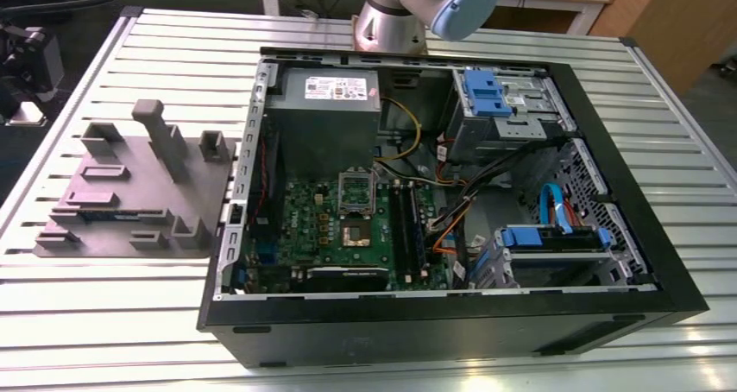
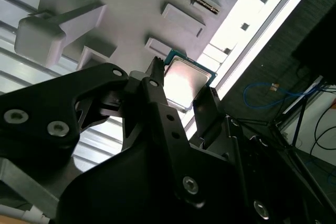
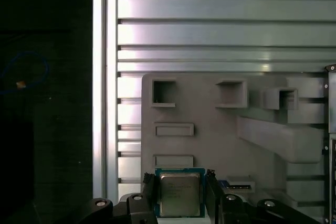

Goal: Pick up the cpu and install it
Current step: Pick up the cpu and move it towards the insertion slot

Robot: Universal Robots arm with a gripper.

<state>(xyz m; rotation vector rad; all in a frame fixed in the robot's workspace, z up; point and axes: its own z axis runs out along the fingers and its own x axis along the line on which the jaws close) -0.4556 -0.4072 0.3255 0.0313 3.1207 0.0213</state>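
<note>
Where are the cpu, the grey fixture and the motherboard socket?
cpu (image 3: 180,195): first wrist view, centre of its metal top.
grey fixture (image 3: 210,148): first wrist view, bare flat base.
motherboard socket (image 1: 355,230): exterior view, its middle.

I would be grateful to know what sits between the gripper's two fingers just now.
The cpu sits there, its edges against both fingers, as both wrist views show.

The square cpu (image 3: 180,193), silvery-topped with a green rim, is held flat between the fingers (image 3: 212,190).
</note>
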